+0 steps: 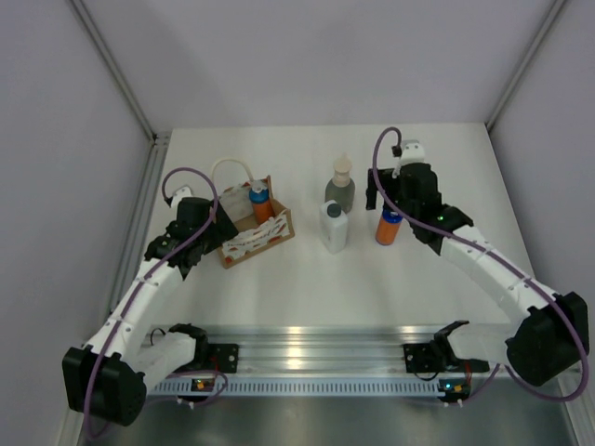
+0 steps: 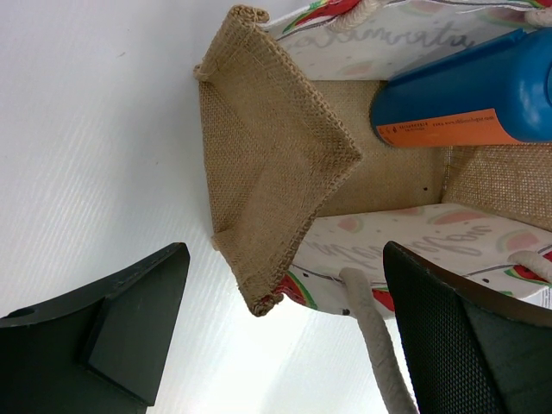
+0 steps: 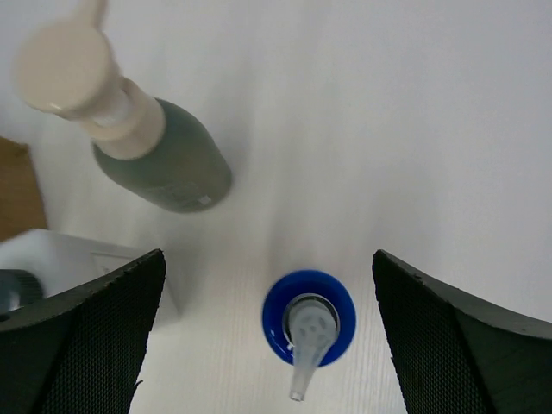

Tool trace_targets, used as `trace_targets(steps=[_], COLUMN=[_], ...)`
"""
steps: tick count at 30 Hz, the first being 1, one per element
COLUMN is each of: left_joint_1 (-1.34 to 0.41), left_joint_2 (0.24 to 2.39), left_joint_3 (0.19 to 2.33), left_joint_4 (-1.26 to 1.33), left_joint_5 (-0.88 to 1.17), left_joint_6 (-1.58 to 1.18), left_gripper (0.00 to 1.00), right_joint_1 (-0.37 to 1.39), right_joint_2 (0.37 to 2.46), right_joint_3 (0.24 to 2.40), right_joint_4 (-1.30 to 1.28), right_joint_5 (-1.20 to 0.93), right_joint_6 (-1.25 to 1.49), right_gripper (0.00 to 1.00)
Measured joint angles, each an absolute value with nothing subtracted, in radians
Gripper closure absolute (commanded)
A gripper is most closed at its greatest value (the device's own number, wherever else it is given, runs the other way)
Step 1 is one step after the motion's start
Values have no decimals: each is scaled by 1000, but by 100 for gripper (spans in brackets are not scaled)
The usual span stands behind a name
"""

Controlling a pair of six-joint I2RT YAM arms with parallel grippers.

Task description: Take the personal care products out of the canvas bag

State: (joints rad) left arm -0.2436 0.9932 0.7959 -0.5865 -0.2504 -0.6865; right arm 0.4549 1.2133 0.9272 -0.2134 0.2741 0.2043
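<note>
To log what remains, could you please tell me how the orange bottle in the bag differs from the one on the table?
The bagged orange bottle sits inside the canvas bag; the freed orange bottle stands upright on the table. The open right gripper is above the freed one without touching; no gripper holds the bagged one. Both have blue tops.

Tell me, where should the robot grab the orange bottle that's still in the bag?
Grab the orange bottle by its blue top end, coming down from above. That end pokes out of the canvas bag through its open mouth. The bag's walls surround the lower body, so fingers coming in sideways would likely hit fabric.
</note>
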Motion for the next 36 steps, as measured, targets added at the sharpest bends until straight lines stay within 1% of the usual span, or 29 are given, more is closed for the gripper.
trace_targets(steps=[6,13,17,24,27,29,30,36], left_joint_1=[-244,-244,-244,-244,-244,-244,-244,-244], left_joint_2=[993,993,993,993,993,993,993,993], left_joint_3=[796,796,796,796,796,796,796,796], left_joint_4=[-586,-586,-586,-585,-585,-585,-585,-584], left_joint_5=[-250,-243,-240,-228,-223,-222,-222,-221], left_joint_6=[-686,-686,-686,-687,-687,-687,-687,-690], left_gripper=[2,2,2,2,2,2,2,2], right_joint_1=[566,754,797,822,833,843,849,888], right_joint_2=[1256,1461,1590,1836,1905,1950,1970,2077], right_joint_3=[1122,1327,1450,1740,1811,1855,1873,1981], right_joint_4=[-213,-224,-233,-291,-324,-346,-361,-424], right_joint_5=[149,54,-10,-110,-115,-115,-114,-89], right_joint_6=[147,97,73,-10,-44,-64,-73,-123], right_gripper=[0,1,0,1,8,11,15,27])
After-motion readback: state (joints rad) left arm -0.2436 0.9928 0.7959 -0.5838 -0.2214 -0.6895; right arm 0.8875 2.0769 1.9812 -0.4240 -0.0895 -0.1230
